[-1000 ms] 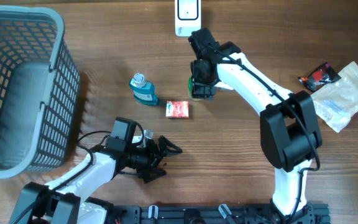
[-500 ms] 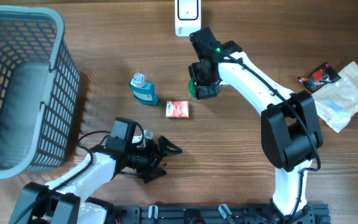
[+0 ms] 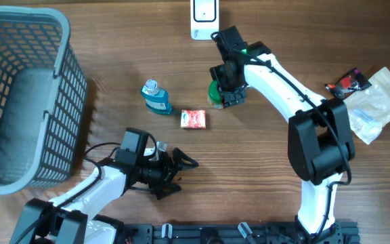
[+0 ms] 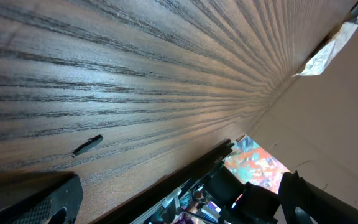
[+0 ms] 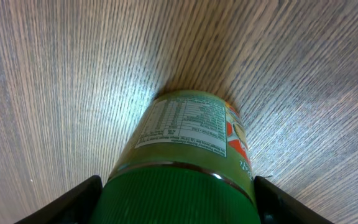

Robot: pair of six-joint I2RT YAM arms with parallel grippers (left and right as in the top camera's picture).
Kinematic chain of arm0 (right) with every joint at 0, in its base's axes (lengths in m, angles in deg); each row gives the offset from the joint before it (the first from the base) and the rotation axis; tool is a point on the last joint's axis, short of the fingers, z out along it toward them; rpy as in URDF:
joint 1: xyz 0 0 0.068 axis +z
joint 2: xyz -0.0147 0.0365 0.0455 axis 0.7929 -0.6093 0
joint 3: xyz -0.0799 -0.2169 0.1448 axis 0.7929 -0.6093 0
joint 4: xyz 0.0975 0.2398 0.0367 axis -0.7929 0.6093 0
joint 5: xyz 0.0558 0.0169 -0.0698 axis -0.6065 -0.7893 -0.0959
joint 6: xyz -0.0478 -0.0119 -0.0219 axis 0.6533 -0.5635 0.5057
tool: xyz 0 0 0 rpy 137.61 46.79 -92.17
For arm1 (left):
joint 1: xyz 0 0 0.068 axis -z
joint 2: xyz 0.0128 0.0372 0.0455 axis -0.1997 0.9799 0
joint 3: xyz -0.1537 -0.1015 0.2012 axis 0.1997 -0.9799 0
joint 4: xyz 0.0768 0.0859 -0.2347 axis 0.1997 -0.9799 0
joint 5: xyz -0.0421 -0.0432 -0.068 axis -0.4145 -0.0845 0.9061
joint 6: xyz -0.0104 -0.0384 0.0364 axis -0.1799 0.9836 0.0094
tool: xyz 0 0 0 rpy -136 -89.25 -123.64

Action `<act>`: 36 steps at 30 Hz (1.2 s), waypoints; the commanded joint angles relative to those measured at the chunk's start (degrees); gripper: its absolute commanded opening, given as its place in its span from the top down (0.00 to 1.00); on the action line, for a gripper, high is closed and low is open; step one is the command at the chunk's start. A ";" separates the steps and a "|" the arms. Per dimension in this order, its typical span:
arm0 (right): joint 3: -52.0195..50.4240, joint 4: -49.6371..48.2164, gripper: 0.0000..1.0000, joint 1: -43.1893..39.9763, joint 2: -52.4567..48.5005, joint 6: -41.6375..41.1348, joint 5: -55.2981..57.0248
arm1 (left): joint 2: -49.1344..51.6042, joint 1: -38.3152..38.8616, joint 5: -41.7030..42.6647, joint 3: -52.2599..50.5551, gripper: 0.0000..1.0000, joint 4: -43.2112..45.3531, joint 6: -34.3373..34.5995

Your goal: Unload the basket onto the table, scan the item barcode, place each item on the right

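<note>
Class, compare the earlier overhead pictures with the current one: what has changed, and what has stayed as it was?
The right claw shifted slightly toward the overhead picture's right above the green-lidded jar, uncovering more of its lid. Its jaws straddle the jar, but whether they grip it is unclear. The jar shifted slightly right too; the left claw, blue bottle, red box, basket and scanner stayed put.

Wooden worktop [image 3: 249, 156], brown grain. Small red box [image 3: 193, 119] lies flat near centre. Blue bottle [image 3: 156, 97] stands upright just left of the box, cap on top. Grey mesh basket [image 3: 59, 102] stands far left of the box. Black-and-red packet [image 3: 347, 83] and clear plastic bag [image 3: 378, 103] lie far right of it, touching each other.
</note>
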State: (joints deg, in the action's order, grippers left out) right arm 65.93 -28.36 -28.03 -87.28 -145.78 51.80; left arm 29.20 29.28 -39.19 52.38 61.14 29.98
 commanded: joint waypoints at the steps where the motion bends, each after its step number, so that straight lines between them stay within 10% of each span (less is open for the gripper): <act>1: 0.11 -0.13 0.27 -0.17 -0.94 1.77 0.74 | 2.58 -0.24 -19.43 -3.04 0.00 -1.11 -4.61; 13: 0.11 -2.84 0.34 -0.61 -0.94 15.67 0.35 | 2.60 -0.24 -19.45 -3.04 0.00 -1.14 -4.63; 25: 2.58 5.14 0.29 -8.52 0.24 70.07 0.15 | 2.58 -0.24 -19.43 -3.04 0.00 -1.11 -4.59; 30: 3.08 14.05 0.01 -10.25 0.24 87.43 1.79 | 2.58 -0.24 -19.43 -3.04 0.00 -1.09 -4.59; 36: 3.13 13.66 0.00 -10.14 0.24 85.53 3.43 | 2.58 -0.24 -19.45 -3.04 0.00 -1.09 -4.59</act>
State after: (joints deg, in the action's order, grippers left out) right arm 67.70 -13.06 -38.37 -87.26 -59.97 53.18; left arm 29.20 29.28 -39.19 52.38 61.14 29.98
